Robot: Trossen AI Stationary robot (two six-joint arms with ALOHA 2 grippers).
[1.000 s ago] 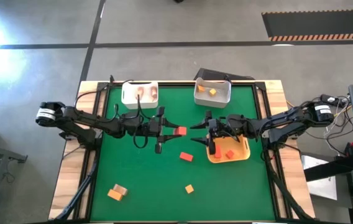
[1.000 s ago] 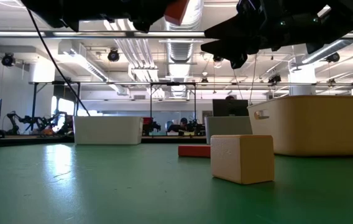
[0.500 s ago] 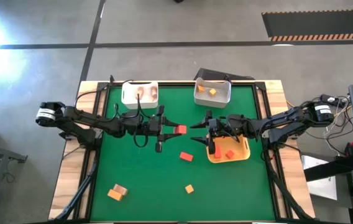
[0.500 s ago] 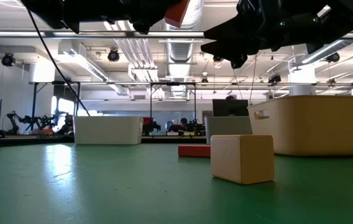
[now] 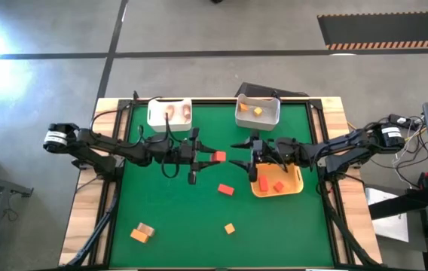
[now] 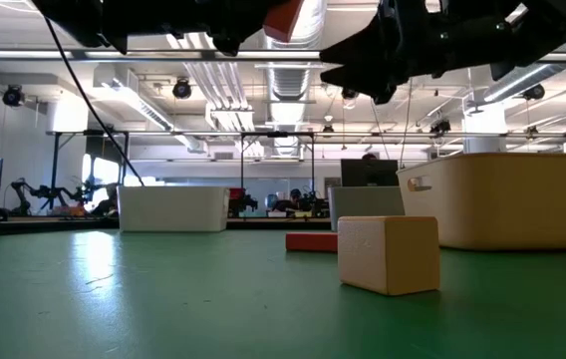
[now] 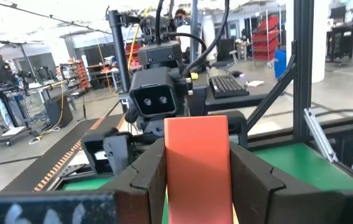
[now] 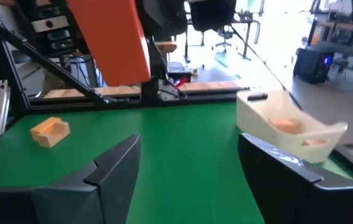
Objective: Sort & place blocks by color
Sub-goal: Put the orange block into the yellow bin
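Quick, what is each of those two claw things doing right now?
Left tool: closed on a red block, held above the table.
Right tool: open and empty, facing the left one.

Green table mat, red block, orange tray, white bins

Grey concrete floor; ceiling ducts under bright strip lights.

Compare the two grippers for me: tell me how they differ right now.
The left gripper is shut on a red block; the right gripper is open and holds nothing. The left one hangs over bare green table; the right one hovers by the orange tray. Both are raised mid-table, tips facing each other.
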